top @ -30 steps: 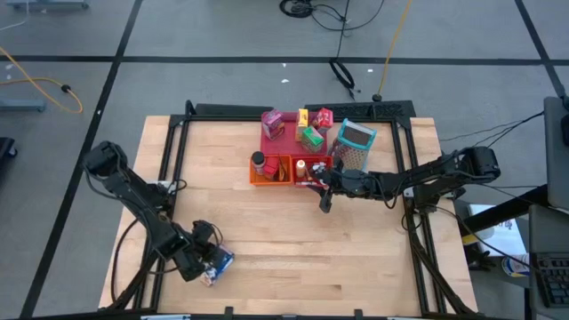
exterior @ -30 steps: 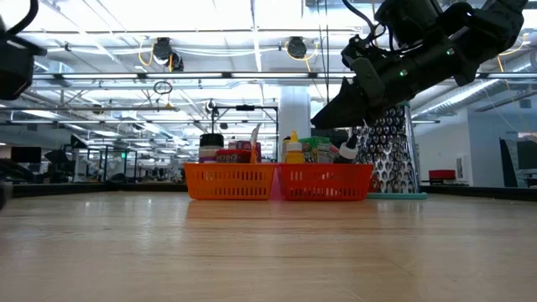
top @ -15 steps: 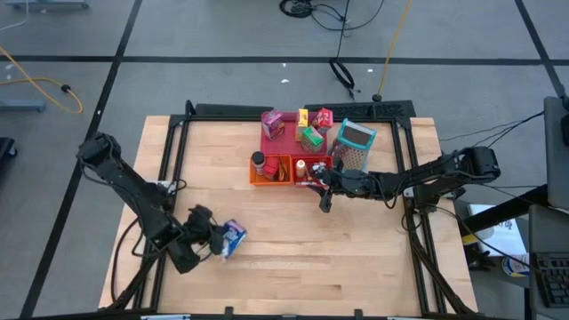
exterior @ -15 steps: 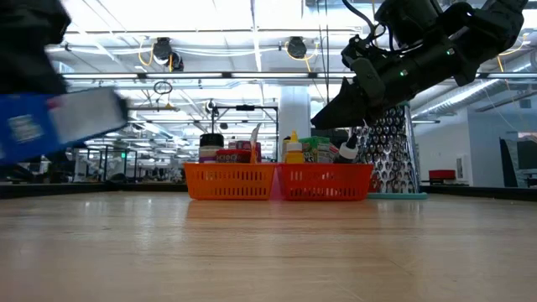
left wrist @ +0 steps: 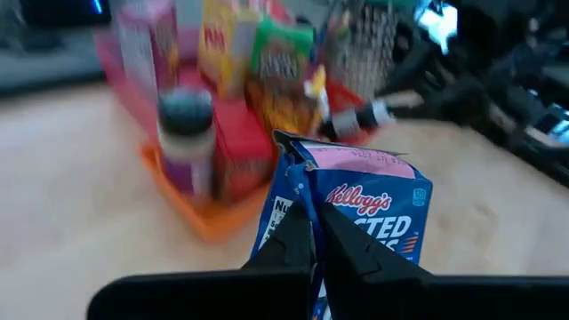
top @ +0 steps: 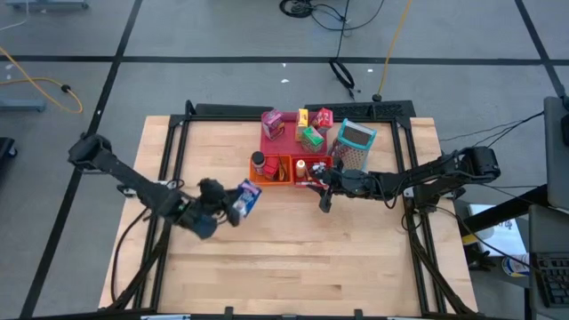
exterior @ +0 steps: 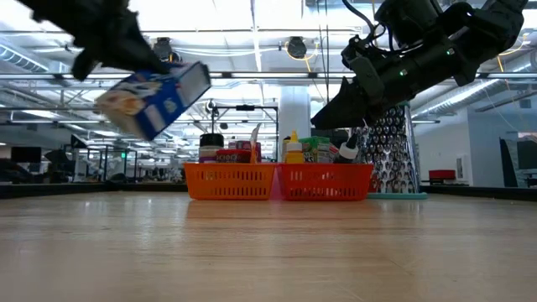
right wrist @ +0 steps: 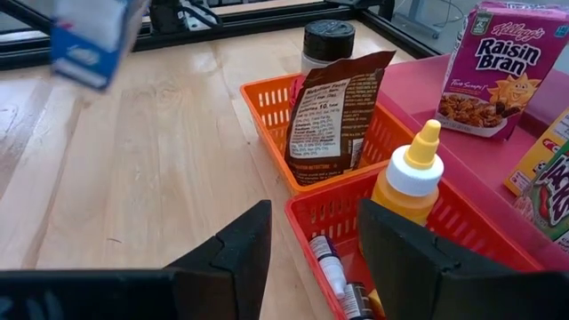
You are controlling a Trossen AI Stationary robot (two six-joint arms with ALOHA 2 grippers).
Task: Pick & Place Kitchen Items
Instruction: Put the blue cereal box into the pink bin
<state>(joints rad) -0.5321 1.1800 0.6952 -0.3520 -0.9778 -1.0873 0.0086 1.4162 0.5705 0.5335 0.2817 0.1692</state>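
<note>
A: Blue cereal box [top: 246, 197] – where is it, and what has it?

B: The left gripper [top: 233, 206] is clamped shut on it, the fingers [left wrist: 298, 244] pinching a side edge. In the low view the blue cereal box [exterior: 155, 96] hangs tilted, clear of the table [top: 293, 244], left of the orange bin [top: 270, 169] and nearer the table's front edge than the bin is.

A: And the other jaws?

B: The right gripper [top: 325, 191] stands with its fingers [right wrist: 229, 249] partly open, nothing between them. It hovers at the front of the red bin [top: 313, 172], above the bin's rim in the low view.

A: What sits in the bins?

B: In the orange one a black-capped jar [right wrist: 326, 44] and a brown packet [right wrist: 339, 107]; in the red one a yellow squeeze bottle [right wrist: 407, 182] and small bottles lying flat at the bottom.

A: Behind them?

B: The pink tray [top: 280, 135] toward the back edge, carrying a Raisin Bran box [right wrist: 492, 62] and other small boxes. A metal grater [top: 354, 147] stands to the right of the tray, near the right edge.

A: Room to move?

B: Bare wood runs from the bins to the front edge, and across the whole left half; only the left arm crosses it
</note>
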